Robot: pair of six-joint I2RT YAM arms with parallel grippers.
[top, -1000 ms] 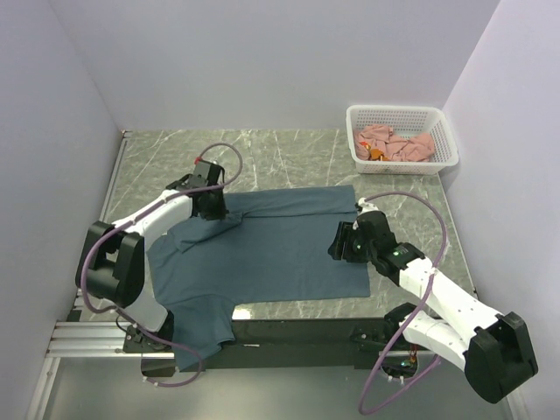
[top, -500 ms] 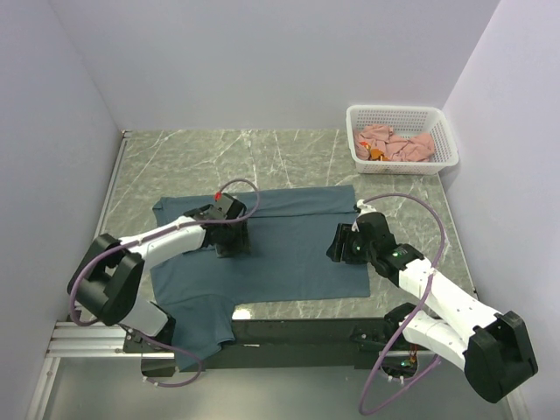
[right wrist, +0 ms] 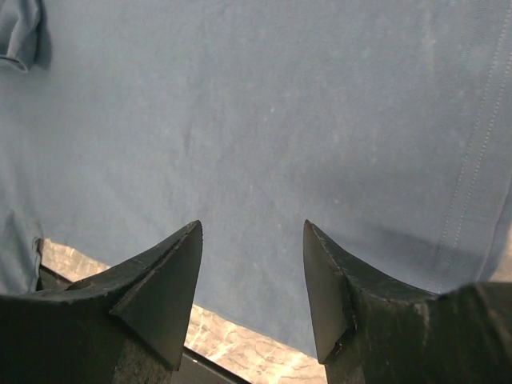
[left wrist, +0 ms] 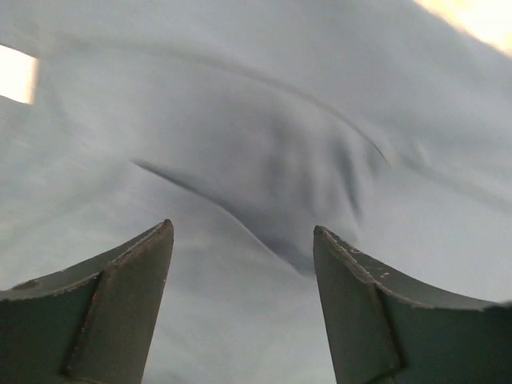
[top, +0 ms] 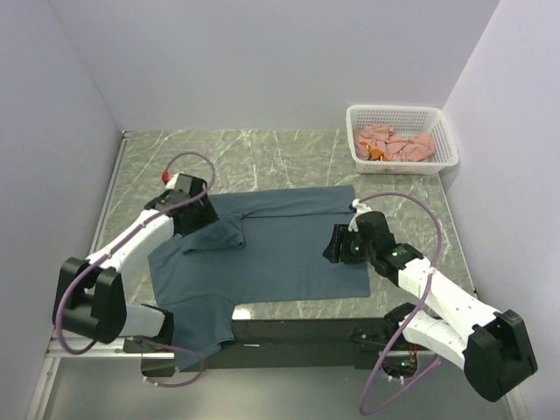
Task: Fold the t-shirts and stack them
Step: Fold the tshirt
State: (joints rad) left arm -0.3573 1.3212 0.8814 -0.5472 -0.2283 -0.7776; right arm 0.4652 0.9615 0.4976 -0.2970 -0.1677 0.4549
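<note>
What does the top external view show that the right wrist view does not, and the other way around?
Only the top external view: the white basket holding pink t-shirts. Only the right wrist view: the hem stitching, close up. Both: the dark blue t-shirt spread on the marble table, and the right gripper over it.

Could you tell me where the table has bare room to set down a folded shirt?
The far strip of table, between the blue t-shirt and the back wall, left of the basket, is bare. The shirt fills the middle.
</note>
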